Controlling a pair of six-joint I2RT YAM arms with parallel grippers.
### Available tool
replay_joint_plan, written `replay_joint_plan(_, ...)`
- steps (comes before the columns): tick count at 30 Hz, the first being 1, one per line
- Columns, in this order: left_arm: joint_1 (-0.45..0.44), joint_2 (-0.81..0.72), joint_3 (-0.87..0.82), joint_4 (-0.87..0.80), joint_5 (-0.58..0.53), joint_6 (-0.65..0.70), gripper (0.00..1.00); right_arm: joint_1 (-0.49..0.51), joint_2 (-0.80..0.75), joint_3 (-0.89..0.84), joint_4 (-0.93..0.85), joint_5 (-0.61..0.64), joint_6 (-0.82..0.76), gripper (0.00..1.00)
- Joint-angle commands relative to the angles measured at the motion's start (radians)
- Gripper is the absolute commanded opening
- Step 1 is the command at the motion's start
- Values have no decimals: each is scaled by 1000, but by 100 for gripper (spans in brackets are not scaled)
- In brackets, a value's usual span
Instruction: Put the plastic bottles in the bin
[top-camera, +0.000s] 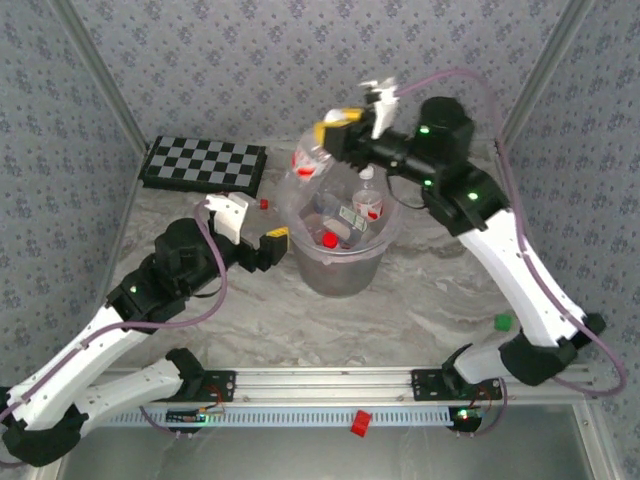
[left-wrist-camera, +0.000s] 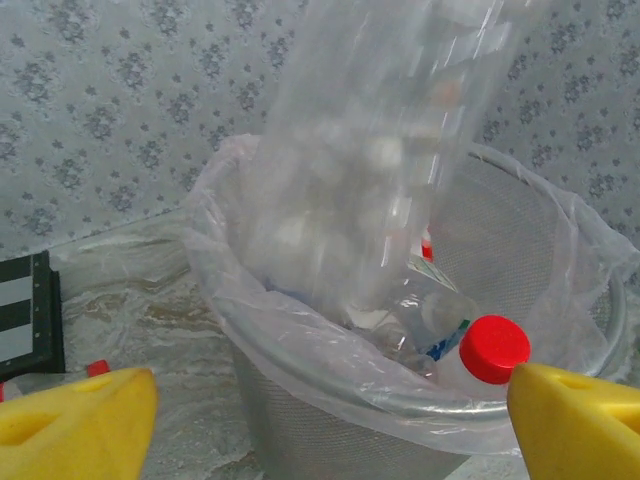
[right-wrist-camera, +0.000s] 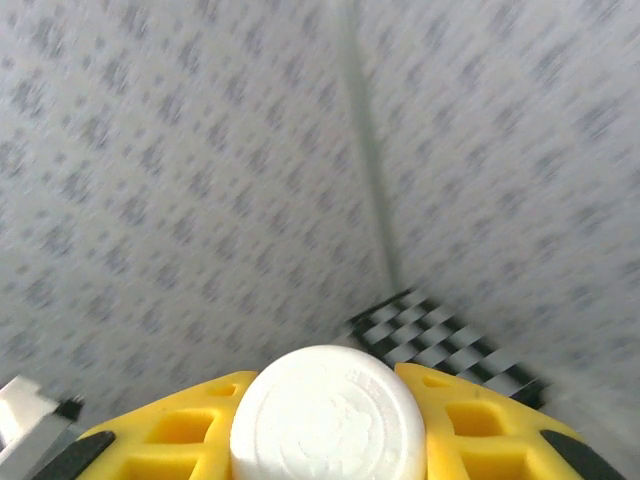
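Observation:
The grey bin (top-camera: 340, 268), lined with a clear bag, stands mid-table and holds several plastic bottles (top-camera: 350, 218). One has a red cap (left-wrist-camera: 495, 348) and lies near the rim (left-wrist-camera: 420, 400). My right gripper (top-camera: 335, 135) is above the bin's far left rim, shut on the white-capped end (right-wrist-camera: 328, 415) of a clear bottle (top-camera: 308, 165) with a red label. That bottle (left-wrist-camera: 380, 150) hangs blurred over the bin's mouth. My left gripper (top-camera: 268, 245) is open beside the bin's left wall. Its yellow fingers (left-wrist-camera: 75, 420) are spread wide and hold nothing.
A chequered board (top-camera: 205, 165) lies at the back left. A small red cap (top-camera: 264, 203) sits near it, and a green cap (top-camera: 503, 322) by the right arm's base. A red piece (top-camera: 360, 422) rests on the front rail. Patterned walls enclose the table.

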Motion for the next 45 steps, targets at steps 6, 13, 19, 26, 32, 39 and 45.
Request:
replay_joint_plan(6,-3,56,6,29,-107,-42,90,-164,-112,-90,83,171,-115,6)
replay_joint_plan(13,-1,157,6,49,-121,-68,93,-160,1,-41,27,138,-191,5)
replay_joint_plan(19,18,197,-11,48,-147,-95,93,-122,80,-41,-25,150,-272,3)
replay_joint_plan(26,74,226,-34,43,-93,-137,94,-87,109,-92,-82,294,-380,2)
replay_joint_plan(32,106,240,-48,61,-43,-165,93,-83,117,-156,-103,261,-356,1)
replay_joint_plan(39,109,249,-47,56,-27,-167,93,-49,165,-181,-210,205,-286,0)
replay_joint_plan(45,110,245,-48,58,-6,-160,94,-46,165,-169,-293,69,-169,0)
